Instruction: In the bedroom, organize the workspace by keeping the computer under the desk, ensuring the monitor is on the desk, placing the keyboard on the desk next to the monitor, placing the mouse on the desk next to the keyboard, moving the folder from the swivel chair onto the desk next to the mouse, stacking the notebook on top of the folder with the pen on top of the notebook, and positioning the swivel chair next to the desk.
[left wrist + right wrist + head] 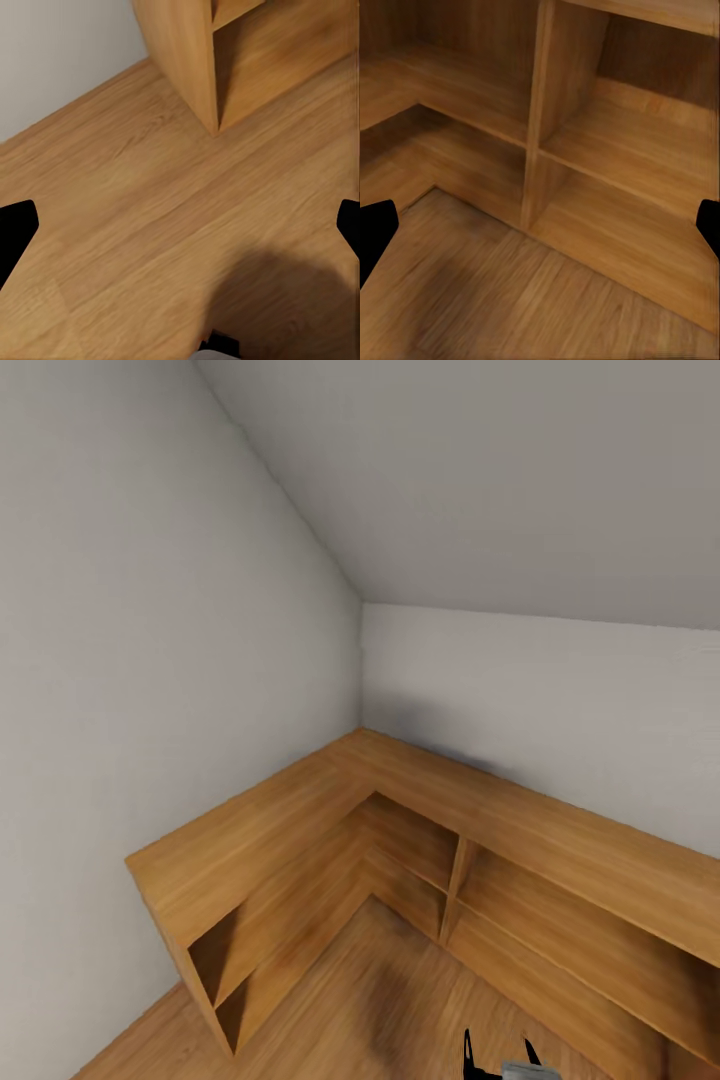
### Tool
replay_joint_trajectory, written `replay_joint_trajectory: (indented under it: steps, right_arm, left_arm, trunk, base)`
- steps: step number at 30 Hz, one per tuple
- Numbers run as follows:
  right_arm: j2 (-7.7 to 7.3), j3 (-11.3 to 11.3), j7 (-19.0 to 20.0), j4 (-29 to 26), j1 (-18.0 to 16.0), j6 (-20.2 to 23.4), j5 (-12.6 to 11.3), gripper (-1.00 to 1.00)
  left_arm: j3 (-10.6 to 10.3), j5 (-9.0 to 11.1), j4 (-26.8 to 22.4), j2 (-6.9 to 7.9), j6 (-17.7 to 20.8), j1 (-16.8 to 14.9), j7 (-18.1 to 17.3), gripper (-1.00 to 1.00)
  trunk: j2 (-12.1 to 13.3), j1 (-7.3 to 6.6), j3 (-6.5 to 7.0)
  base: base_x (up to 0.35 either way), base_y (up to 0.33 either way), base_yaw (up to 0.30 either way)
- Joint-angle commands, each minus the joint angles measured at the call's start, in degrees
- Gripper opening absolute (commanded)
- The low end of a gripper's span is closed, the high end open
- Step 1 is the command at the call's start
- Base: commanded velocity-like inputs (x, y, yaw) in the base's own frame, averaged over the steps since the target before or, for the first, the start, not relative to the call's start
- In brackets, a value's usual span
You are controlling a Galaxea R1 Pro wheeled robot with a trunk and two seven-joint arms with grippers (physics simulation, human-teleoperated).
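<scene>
While the head camera looks into a room corner under a sloping grey ceiling (480, 470), an L-shaped wooden shelf unit (300, 810) fills the lower half of the frame, its two wings meeting at the corner near the middle. The left wing ends in an open end panel (180, 950) at lower left, standing against the left wall (120, 660); the right wing runs out of the frame at lower right along the back wall (540, 700). A vertical divider (457, 885) splits the right wing's open compartments. Between the wings lies a wedge of wooden floor (380, 1000), widening toward the bottom edge. Two black tips and a pale part (500, 1062) of the robot poke up at the bottom edge, right of centre.

None of the task's things, neither desk, computer, monitor nor the rest, can be made out in these frames.

Seen from the left wrist, the left gripper (180, 225) has its black fingers (13, 232) spread wide at the two side edges of the frame, with nothing between them but bare floor; the shelf unit's end panel stands at upper right, the wall at upper left.

Seen from the right wrist, the right gripper (540, 225) is likewise spread wide and holds nothing, facing the divider and open shelf compartments, with floor in the lower left.
</scene>
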Motion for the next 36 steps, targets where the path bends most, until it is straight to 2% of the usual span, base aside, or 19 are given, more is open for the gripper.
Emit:
replay_joint_trajectory:
  steps: [1, 22, 30, 36]
  right_arm:
    - [0.02, 0.5, -0.3, 0.1, -0.1, -0.1, -0.3, 1.0]
    - [-0.16, 0.6, -0.1, 0.1, -0.1, -0.2, -0.1, 1.0]
    - [-0.11, 0.6, 0.0, 0.1, -0.1, -0.3, -0.1, 1.0]
    - [0.01, 0.5, 0.0, 0.1, -0.1, -0.3, -0.1, 1.0]
  left_arm:
    - [-0.4, 0.4, 0.0, -0.01, -0.2, 0.0, 0.2, 1.0]
    - [-0.4, 0.4, 0.0, -0.13, -0.4, 0.0, 0.2, 1.0]
    - [-0.3, 0.4, 0.0, -0.08, -1.9, 0.0, 0.2, 1.0]
    - [-0.3, 0.4, 0.0, -0.1, -2.0, 0.0, 0.2, 1.0]
  trunk:
    - [-0.1, 0.01, -0.08]
    - [-0.1, 0.01, 0.16]
    - [-0.1, 0.01, 0.27]
    - [-0.1, 0.01, 0.29]
  base:
    - [0.013, 0.015, -0.3]
    - [0.002, 0.003, -0.3]
    - [0.0, 0.003, -0.3]
    - [0.0, 0.138, -0.3]
